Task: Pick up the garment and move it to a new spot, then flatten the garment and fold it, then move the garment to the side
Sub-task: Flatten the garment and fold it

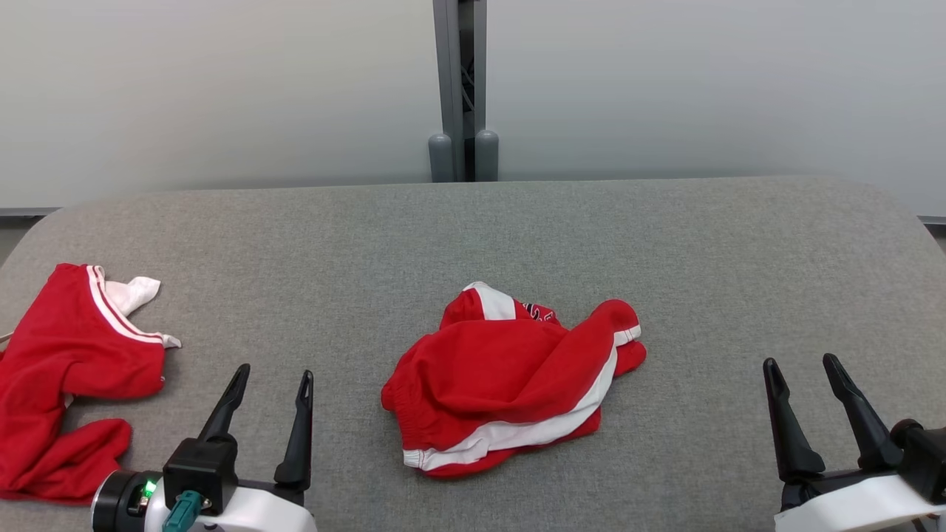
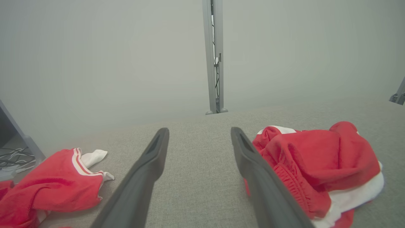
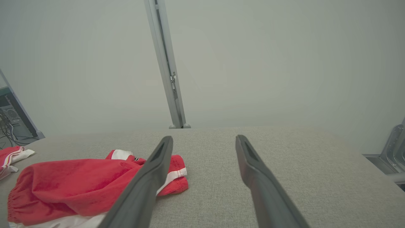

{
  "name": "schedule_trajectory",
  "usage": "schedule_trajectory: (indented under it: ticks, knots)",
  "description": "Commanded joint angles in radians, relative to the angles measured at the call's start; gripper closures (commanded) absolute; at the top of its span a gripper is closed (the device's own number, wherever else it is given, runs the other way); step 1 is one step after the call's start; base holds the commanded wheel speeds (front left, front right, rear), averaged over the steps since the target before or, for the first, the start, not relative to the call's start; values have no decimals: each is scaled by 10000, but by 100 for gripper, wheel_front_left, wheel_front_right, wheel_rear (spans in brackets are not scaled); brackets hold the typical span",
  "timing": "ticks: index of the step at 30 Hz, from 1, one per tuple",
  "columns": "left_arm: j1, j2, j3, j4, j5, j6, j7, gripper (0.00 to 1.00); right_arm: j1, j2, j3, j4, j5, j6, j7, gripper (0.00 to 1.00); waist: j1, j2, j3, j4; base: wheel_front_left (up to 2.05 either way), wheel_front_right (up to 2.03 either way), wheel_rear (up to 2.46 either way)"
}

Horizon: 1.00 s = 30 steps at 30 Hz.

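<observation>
The garment (image 1: pixel 502 369) lies crumpled in the middle of the grey cloth-covered table (image 1: pixel 473 229). It is red with broad white bands, and a bit of dark print shows at its far edge. My left gripper (image 1: pixel 274 371) stands open near the front edge, to the left of the heap and clear of it. My right gripper (image 1: pixel 799 360) stands open at the front right, well apart from it. In the left wrist view the garment (image 2: pixel 316 158) lies just right of the open fingers (image 2: pixel 152 164). In the right wrist view the garment (image 3: pixel 69 183) lies to the left, partly behind one finger (image 3: pixel 152 177).
Another crumpled red garment with striped white trim (image 1: pixel 74 355) lies at the table's left edge, also seen in the left wrist view (image 2: pixel 57 180). A grey post (image 1: pixel 460 89) rises behind the far edge, in front of a pale wall. Bare grey cloth stretches along the back and right.
</observation>
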<state>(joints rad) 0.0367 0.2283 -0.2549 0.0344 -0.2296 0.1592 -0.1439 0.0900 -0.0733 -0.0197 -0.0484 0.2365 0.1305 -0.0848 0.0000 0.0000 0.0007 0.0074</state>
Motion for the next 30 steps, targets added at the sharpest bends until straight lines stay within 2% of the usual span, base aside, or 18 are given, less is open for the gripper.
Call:
schedule_trajectory:
  ticks: [1,7,13,16,21,27,28,29,30]
  knots:
    - [-117,29,-22,-67,-23,-20,19,0,41,-28,4,29,-47,6,15,0,0,0,12,15,0,0,0]
    - [-69,-78,-370,-15,-196,-310,278,0,27,-31,65,50,-17,6,45,0,0,0,48,-11,0,0,0]
    - [167,-456,-1217,418,-942,-1215,1271,0,-115,-66,200,92,69,6,85,0,0,0,273,-31,0,0,0]
    - [140,-577,-1473,650,-1180,-1468,1689,0,-200,-78,277,111,113,6,53,0,0,0,408,-40,0,0,0]
    - [-161,-623,-1788,1036,-1291,-1767,2063,0,-335,-106,436,177,188,6,-2,0,0,0,641,-59,0,0,0]
    - [-566,-670,-1899,1620,-1388,-2008,2025,0,-520,-152,601,331,304,6,-60,0,0,0,830,-200,0,0,0]
    - [-613,-679,-1917,1690,-1411,-2037,2024,8,-546,-169,614,373,311,6,-66,0,0,0,840,-219,0,0,0]
    - [-667,-683,-1914,1753,-1413,-2039,1999,43,-574,-179,637,397,329,6,-81,0,0,0,856,-244,0,0,0]
    - [-713,-675,-1920,1806,-1425,-2067,1987,72,-595,-180,648,427,333,6,-78,0,0,0,878,-271,0,0,0]
